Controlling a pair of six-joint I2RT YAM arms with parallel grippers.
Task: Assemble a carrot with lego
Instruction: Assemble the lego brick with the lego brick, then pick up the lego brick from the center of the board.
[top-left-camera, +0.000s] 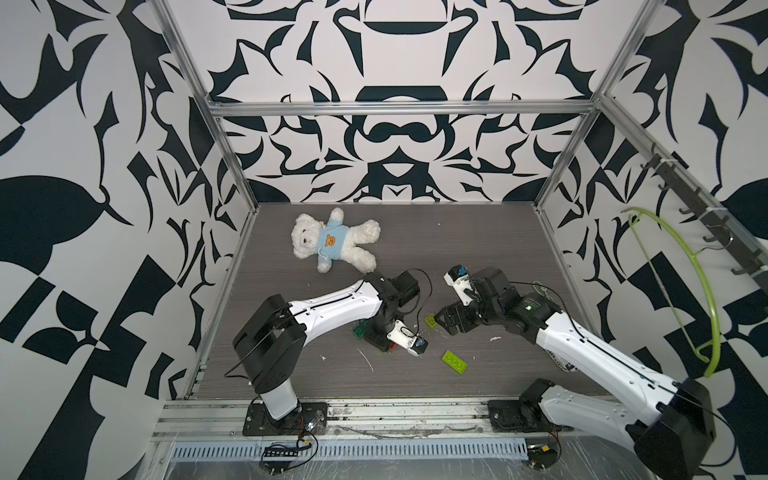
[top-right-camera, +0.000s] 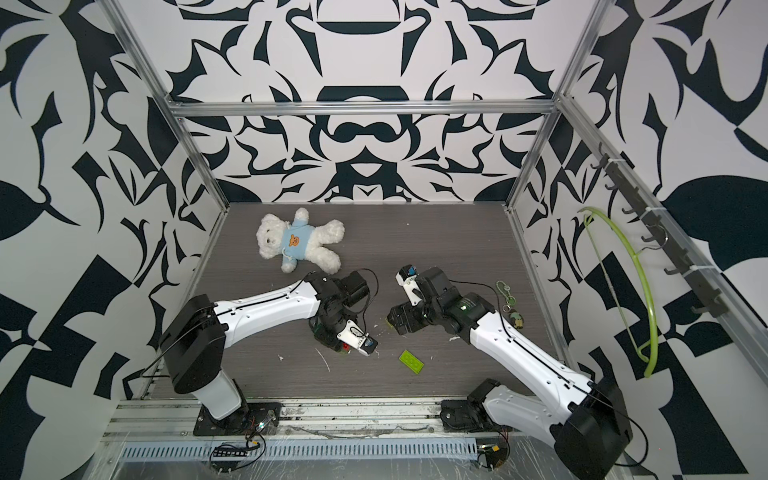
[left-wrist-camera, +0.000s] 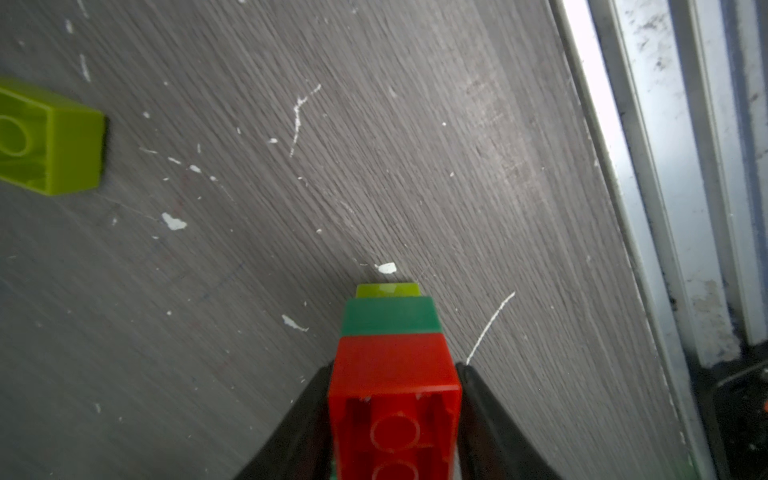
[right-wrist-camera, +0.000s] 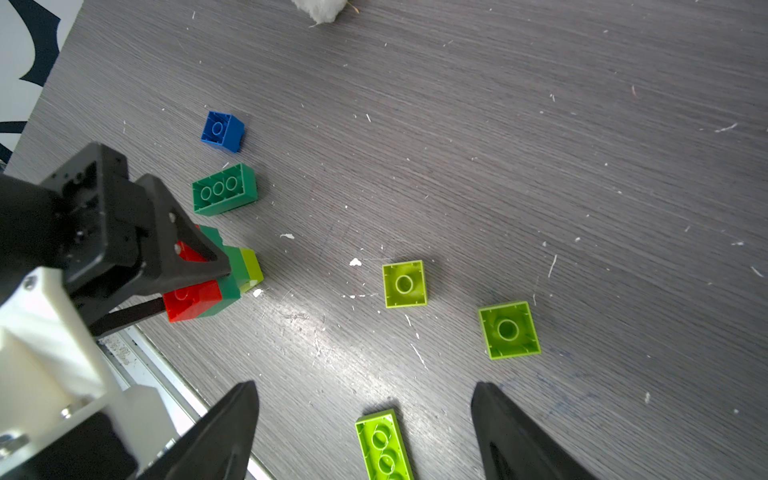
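1. Carrot (right-wrist-camera: 235, 268) check: it has a red base, a dark green middle and a lime tip. It is upright, with the tip touching the table (right-wrist-camera: 498, 124).
2. My left gripper (left-wrist-camera: 395, 365) flanks the red brick, jaws hard beside both sides. Whether they are clamped or slack, I cannot tell.
3. My right gripper (right-wrist-camera: 363, 388) hangs wide apart and empty over a lime oblong brick (right-wrist-camera: 382, 444).
4. Danger: slack jaws could let the stack topple or skid on that narrow tip, and pressing at a tilt could pop a joint.
5. A blue brick (right-wrist-camera: 222, 131) and a dark green brick (right-wrist-camera: 224, 189) lie near my wrist, so a careless swing could scatter them.
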